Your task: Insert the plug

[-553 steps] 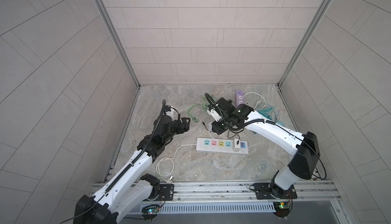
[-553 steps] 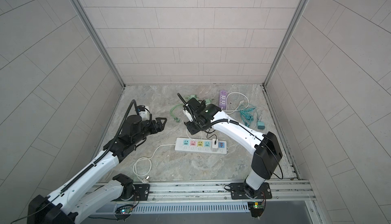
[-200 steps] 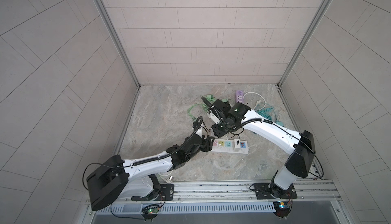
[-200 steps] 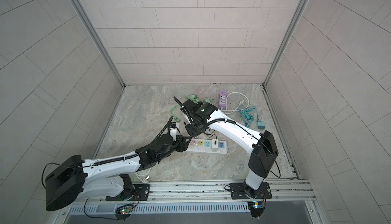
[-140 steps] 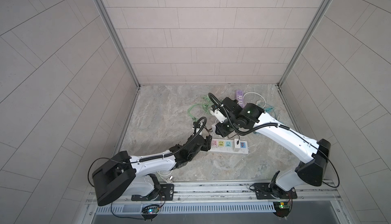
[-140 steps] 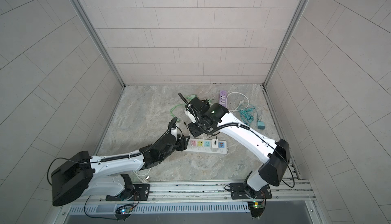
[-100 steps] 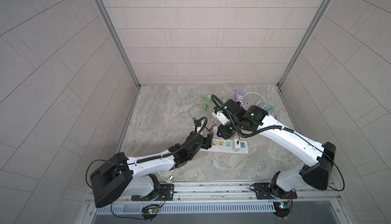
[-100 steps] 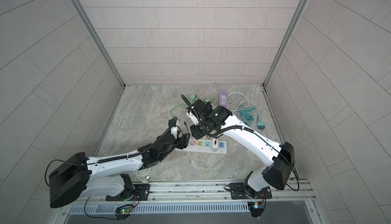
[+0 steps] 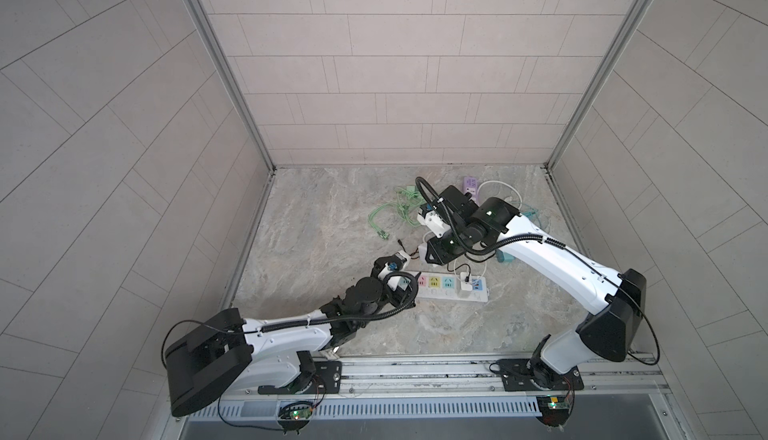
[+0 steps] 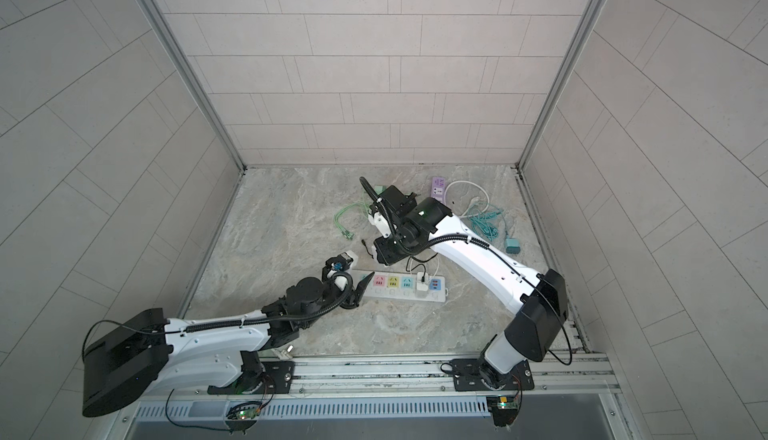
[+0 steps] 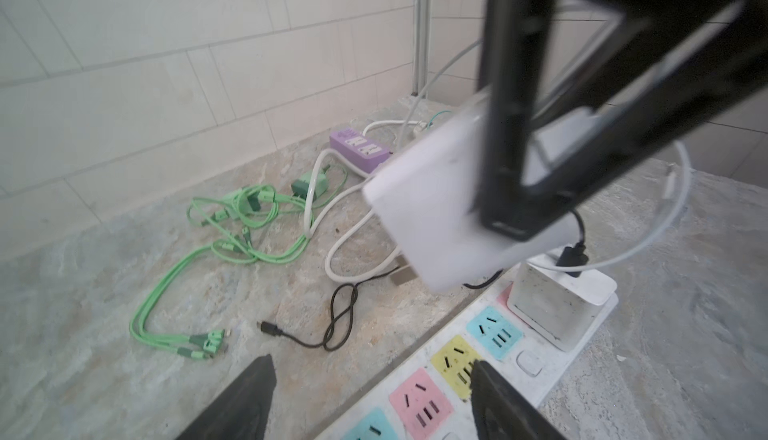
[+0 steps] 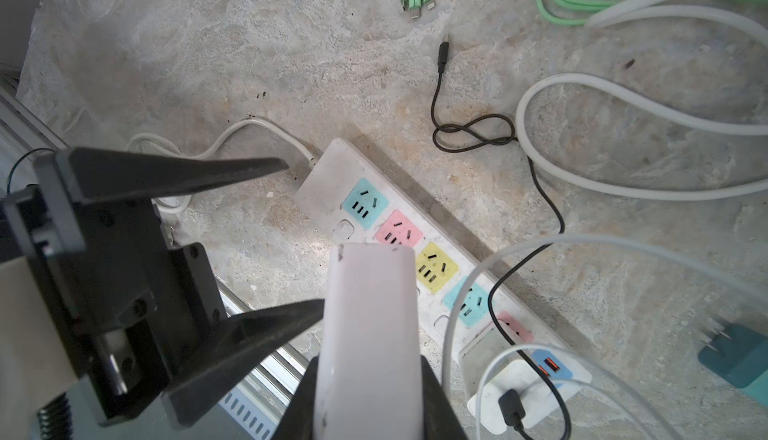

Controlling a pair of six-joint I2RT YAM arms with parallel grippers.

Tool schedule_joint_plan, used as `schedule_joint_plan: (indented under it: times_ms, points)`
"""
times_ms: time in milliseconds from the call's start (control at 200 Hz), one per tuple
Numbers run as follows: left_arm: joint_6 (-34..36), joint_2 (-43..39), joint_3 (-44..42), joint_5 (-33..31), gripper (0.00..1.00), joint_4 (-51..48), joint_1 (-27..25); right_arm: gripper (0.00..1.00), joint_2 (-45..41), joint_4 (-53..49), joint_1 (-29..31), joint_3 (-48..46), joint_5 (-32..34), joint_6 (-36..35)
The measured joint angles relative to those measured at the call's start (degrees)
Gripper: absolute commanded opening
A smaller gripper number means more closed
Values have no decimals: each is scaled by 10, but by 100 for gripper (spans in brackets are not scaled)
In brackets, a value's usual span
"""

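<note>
Plug (image 12: 370,292): white block, clamped between the fingers of your right gripper (image 12: 368,371). It is held in the air over the power strip (image 12: 320,180) and is not seated in any socket.
Left gripper (image 11: 372,363): fingers spread wide with nothing between them, low at the strip's cord end. One fingertip is over the coloured sockets, the other over bare floor.
Left wrist only: you see the plug from the side, a prong (image 11: 401,274) poking out beneath it. The purple strip (image 11: 359,151) lies near the back wall.
Right wrist only: you look down the plug's length onto the sockets. A teal adapter (image 12: 735,359) lies on the floor past the strip's far end.
Both top views: the two grippers sit close together near the strip's cord end, and the plug barely shows.
Occupied socket: white cube charger (image 11: 544,309) with a black cable (image 11: 340,321) in its top.
Writing: too small to read. The socket pads run teal, pink, yellow, teal, pink, then a blue panel with orange ports.
Surface: grey-beige veined stone floor (image 9: 316,230) — green cables (image 11: 232,247) and a thick white cord (image 12: 623,126) lie across it.
Room: pale tiled walls (image 9: 395,85) on three sides, aluminium rail (image 9: 415,369) along the front.
</note>
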Motion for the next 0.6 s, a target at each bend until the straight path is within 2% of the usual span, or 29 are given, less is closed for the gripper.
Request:
schedule_joint_plan:
  times_ms: [290,600]
  points:
    - [155,46,-1,1,86,81,-12,4,42,-35,0,34,-10,-10]
    - [256,132,21,-6,87,163,-15,3,44,-51,0,36,-35,-18]
